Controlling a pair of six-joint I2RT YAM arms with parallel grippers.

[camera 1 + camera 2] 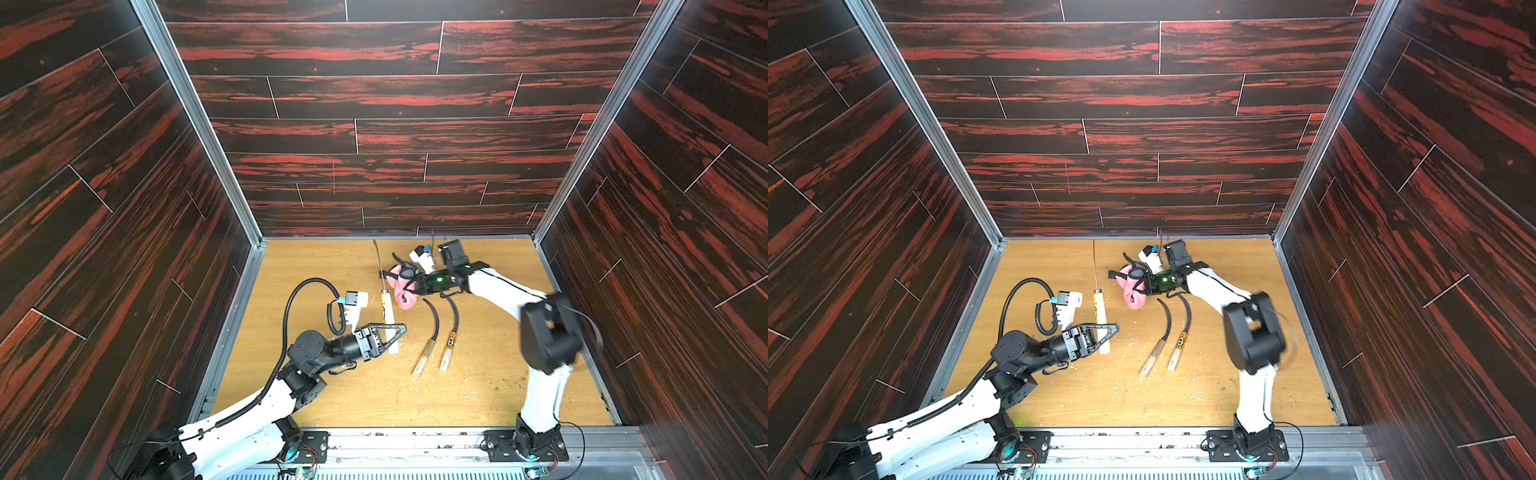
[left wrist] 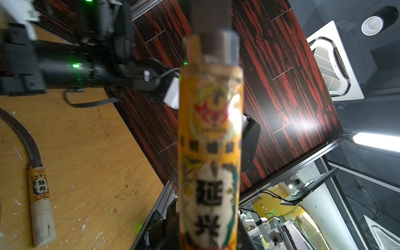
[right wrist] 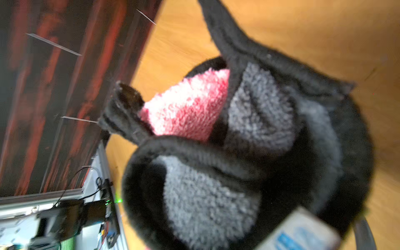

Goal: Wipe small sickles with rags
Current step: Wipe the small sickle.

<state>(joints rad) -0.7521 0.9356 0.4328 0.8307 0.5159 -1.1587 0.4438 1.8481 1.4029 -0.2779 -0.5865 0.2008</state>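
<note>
The left gripper point(image 1: 395, 332) is clenched on the pale handle of one sickle point(image 1: 387, 306) near the middle of the table point(image 1: 332, 395), blade pointing at the back edge. The right gripper point(image 1: 404, 274) grasps the pink and black fabric item point(image 1: 403, 297) just beside that blade. Two other sickles point(image 1: 432, 332) point(image 1: 451, 338) lie side by side right of centre, handles toward the front edge.

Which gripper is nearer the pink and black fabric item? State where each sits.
Right. The right gripper is shut on the pink and black fabric item. The left gripper is apart from it, on the robot's side, clamping a sickle by its handle.
</note>
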